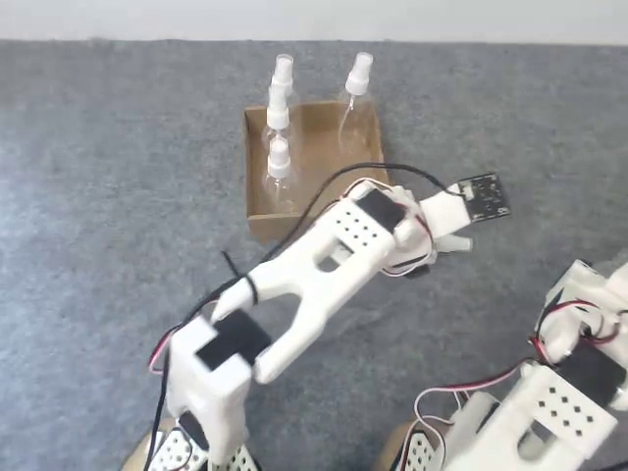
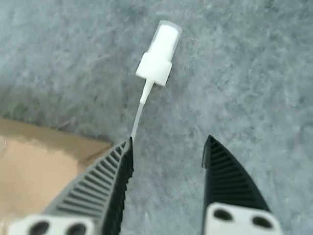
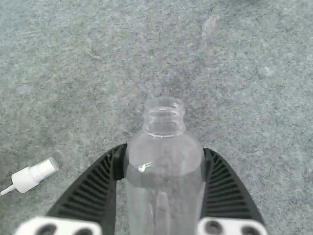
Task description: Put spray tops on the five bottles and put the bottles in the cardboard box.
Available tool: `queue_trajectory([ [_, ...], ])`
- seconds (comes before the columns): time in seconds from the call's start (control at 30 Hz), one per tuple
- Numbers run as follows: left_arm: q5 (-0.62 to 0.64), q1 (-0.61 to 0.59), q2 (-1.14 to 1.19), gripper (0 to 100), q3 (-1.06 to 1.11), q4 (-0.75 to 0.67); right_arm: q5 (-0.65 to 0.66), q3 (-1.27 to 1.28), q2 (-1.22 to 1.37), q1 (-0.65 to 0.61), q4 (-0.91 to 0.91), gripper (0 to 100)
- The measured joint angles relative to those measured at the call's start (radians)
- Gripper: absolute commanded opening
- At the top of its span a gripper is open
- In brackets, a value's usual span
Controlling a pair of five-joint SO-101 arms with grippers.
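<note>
Grey carpet [image 1: 98, 196] covers the whole work surface, and a pale wall [image 1: 314, 20] closes it off beyond the box [image 1: 316, 172]. Four capped bottles [image 1: 279, 167] stand at the box, three in a row along one side wall and one at the far corner of the other side. Whether the rearmost stand inside or just behind the back wall, I cannot tell.

The left gripper [image 2: 169, 142] hangs just beside the box's near corner [image 2: 39, 176], jaws spread and holding nothing. A loose spray top [image 2: 156, 61] lies on the carpet ahead of it, its tube end at one jaw tip.

The right gripper [image 3: 164, 151], well apart from the box, is clamped on an uncapped bottle [image 3: 165, 171]. The spray top [image 3: 32, 177] lies near it.

On the box's side away from the arms, carpet runs wide to the frame edge.
</note>
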Motion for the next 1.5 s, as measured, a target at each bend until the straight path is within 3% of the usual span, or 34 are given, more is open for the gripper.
queue_trajectory([
  [0.57, 0.0, 0.046, 0.44, 21, -0.459, 0.014, 0.0, 0.0, 0.0, 0.0, 0.0, 10.0],
  [0.8, -0.002, 0.046, 0.559, 9, -0.667, 0.169, 0.0, 0.0, 0.0, 0.0, 0.0, 10.0],
  [1.03, 0.003, 0.048, 0.667, 5, -0.907, 0.361, 0.0, 0.0, 0.0, 0.0, 0.0, 10.0],
  [1.33, 0.0, 0.051, 0.784, 6, -1.177, 0.597, 0.0, 0.0, 0.0, 0.0, 0.0, 10.0],
  [1.5, 0.002, 0.051, 0.821, 19, -1.287, 0.621, 0.0, 0.0, 0.0, 0.0, 0.0, 10.0],
])
